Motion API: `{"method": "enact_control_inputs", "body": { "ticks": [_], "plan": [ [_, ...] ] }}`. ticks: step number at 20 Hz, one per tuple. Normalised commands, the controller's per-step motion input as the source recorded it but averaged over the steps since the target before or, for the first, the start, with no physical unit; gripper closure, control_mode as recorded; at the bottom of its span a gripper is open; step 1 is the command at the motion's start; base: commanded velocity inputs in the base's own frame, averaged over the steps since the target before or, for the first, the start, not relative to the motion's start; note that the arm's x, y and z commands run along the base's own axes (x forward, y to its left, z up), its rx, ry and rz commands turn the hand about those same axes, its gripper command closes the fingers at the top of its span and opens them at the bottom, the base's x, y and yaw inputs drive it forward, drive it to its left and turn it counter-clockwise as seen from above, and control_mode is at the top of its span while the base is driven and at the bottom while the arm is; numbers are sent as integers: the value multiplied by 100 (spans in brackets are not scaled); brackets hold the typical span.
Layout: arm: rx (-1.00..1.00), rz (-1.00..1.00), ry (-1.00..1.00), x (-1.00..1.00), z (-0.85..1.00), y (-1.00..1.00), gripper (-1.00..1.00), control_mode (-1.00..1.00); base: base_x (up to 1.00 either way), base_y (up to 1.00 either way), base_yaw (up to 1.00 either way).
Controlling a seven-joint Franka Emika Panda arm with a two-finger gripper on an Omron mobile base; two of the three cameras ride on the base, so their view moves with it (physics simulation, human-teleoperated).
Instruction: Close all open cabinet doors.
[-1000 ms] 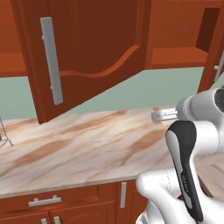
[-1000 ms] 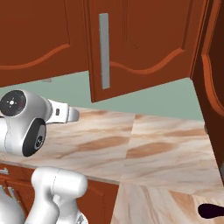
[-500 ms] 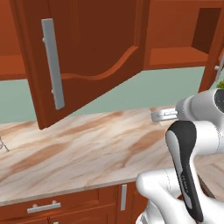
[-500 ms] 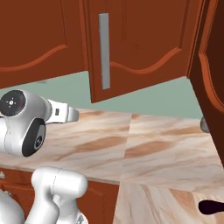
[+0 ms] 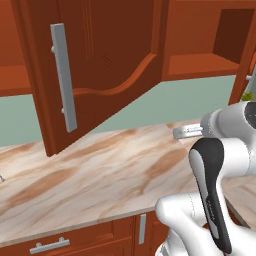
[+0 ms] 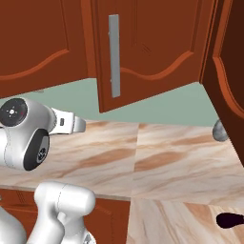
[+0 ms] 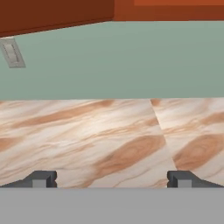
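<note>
— Where is the cabinet door (image 5: 100, 65) sitting?

— It is hanging ajar above the marbled surface (image 5: 100, 170), swung out toward the robot, its grey bar handle (image 5: 63, 84) facing the room. A second door (image 6: 228, 81) is standing open at the right edge of the right base view.

— And the fingers (image 7: 41, 178)?

— They are standing spread wide, gripping nothing, pointing across the bare surface at the pale green wall (image 7: 122, 61). An open shelf (image 5: 200, 65) is showing behind the door.
</note>
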Motion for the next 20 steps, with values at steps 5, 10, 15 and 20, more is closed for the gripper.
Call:
{"method": "enact_control_inputs", "body": {
  "ticks": [5,10,15,20],
  "plan": [
    [0,0,0,0,0,0,-100,100,0,0,0],
    [0,0,0,0,0,0,-100,100,-2,0,0],
    [0,-2,-5,-17,0,-8,-100,-100,0,0,0],
    [2,0,-17,-28,11,-29,-100,-100,0,0,0]
  ]
}}
